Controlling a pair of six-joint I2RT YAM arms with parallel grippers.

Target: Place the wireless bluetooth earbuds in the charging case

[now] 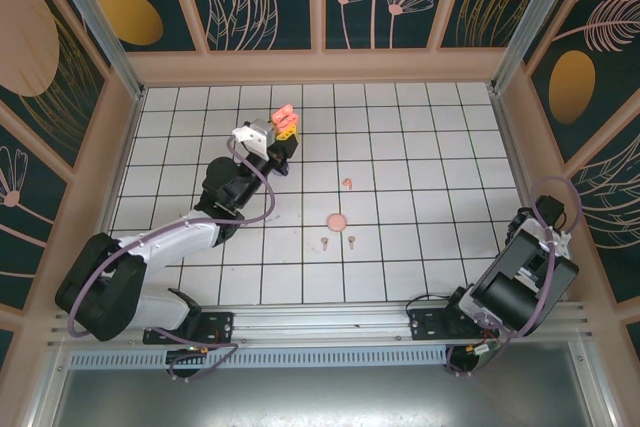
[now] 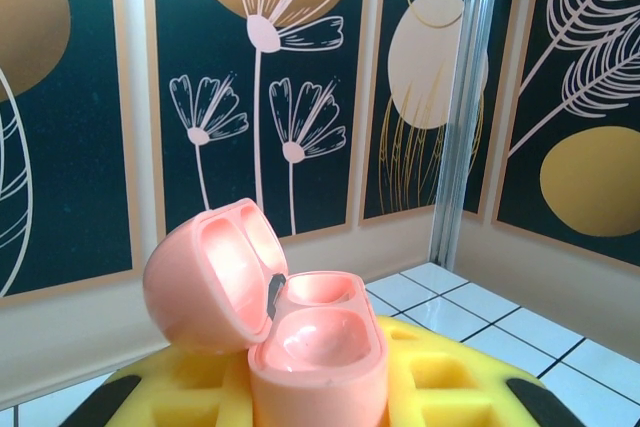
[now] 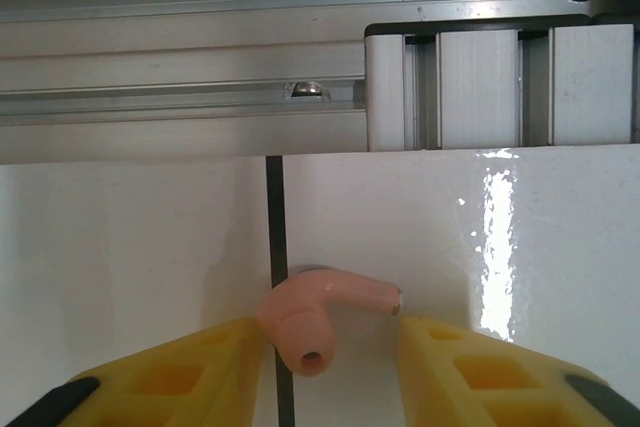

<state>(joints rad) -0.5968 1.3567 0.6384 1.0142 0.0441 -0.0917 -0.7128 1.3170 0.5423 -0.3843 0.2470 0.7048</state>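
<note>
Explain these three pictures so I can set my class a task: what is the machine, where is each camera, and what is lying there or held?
The machine is two robot arms bolted at the near edge of a white tiled table. The overhead picture looks down from behind them. The other two come from a camera on each wrist, so the yellow shapes at the bottom are that arm's own fingers. The left gripper is shut on an open pink case. The right gripper has its fingers either side of a pale pink earbud lying by the metal rail; whether it grips yet is unclear. Mid-table lie three more earbuds and a round pink puck.
</note>
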